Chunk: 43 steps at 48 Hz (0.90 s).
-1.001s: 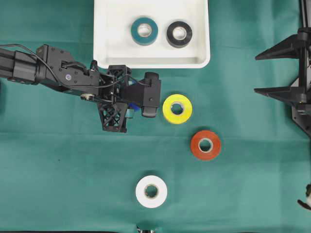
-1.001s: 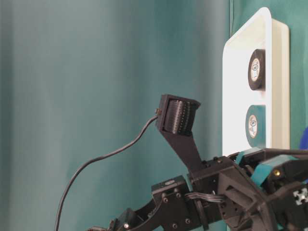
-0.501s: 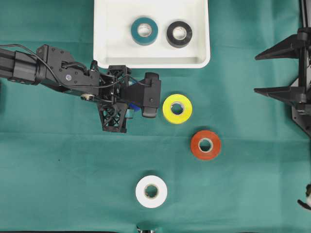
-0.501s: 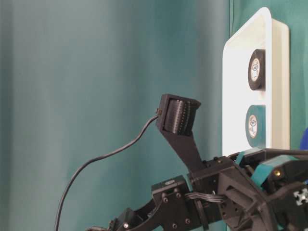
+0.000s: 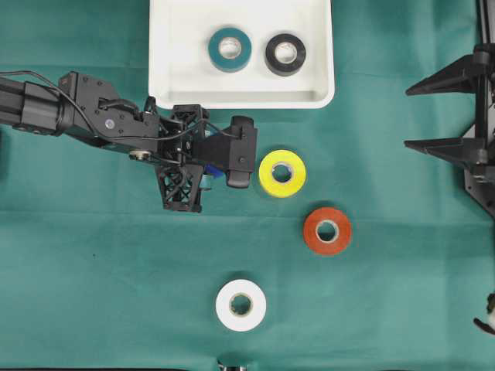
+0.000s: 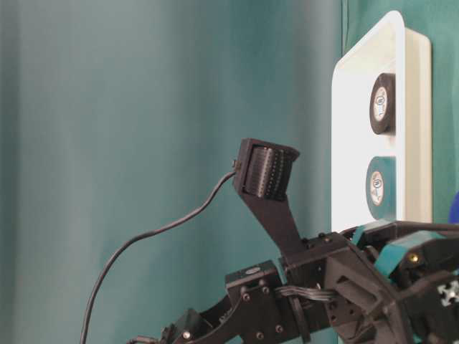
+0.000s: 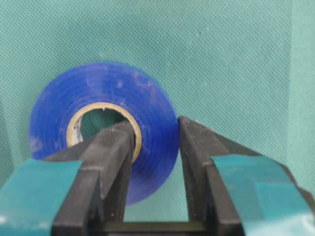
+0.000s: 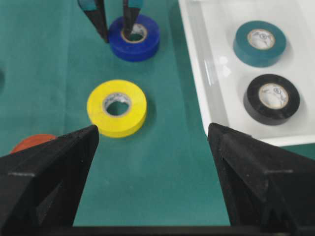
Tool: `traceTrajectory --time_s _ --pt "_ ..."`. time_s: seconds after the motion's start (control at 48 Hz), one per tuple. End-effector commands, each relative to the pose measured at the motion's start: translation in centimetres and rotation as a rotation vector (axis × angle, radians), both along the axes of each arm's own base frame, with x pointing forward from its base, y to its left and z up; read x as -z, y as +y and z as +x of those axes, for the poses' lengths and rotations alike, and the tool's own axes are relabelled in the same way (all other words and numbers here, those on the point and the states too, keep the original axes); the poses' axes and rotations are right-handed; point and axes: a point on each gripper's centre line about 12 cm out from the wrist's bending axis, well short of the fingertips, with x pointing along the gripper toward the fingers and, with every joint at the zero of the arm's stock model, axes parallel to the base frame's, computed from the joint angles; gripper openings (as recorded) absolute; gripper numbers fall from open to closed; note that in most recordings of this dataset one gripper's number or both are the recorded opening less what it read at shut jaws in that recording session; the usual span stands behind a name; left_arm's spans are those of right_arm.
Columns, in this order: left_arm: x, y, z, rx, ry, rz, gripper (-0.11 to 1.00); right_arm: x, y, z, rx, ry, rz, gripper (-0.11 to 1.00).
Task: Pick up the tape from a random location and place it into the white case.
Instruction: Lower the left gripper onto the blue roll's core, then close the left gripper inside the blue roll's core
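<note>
The blue tape (image 7: 147, 105) lies flat on the green cloth, just below the white case (image 5: 166, 85). My left gripper (image 7: 155, 129) is shut on its wall, one finger inside the core hole and the other against the outer side. In the right wrist view the same blue tape (image 8: 141, 46) shows with those two fingers planted on it. My right gripper (image 5: 408, 117) hangs open at the right edge of the table, holding nothing. A teal roll (image 5: 230, 49) and a black roll (image 5: 285, 54) lie in the case.
A yellow roll (image 5: 282, 173) lies just right of the left gripper. A red roll (image 5: 327, 230) and a white roll (image 5: 240, 304) lie further toward the front. The case's lower rim (image 5: 240, 100) is close behind the left wrist.
</note>
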Motion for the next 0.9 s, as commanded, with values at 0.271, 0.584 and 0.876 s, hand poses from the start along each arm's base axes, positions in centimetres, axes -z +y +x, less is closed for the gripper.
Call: traceTrajectory --time_s 0.271,0.584,0.876 --pt "-3.5 -0.2 0.7 0.004 -0.072 -0.003 0.23 -0.3 0.0 0.2 -0.001 -0.009 -0.001 0.85" --pt "-8.1 -0.2 0.5 0.003 -0.104 -0.005 0.23 -0.3 0.0 0.2 -0.001 -0.009 -0.001 0.85" --pt "-13.2 -0.1 0.0 0.005 -0.133 -0.002 0.23 -0.3 0.0 0.2 -0.002 -0.009 -0.001 0.85"
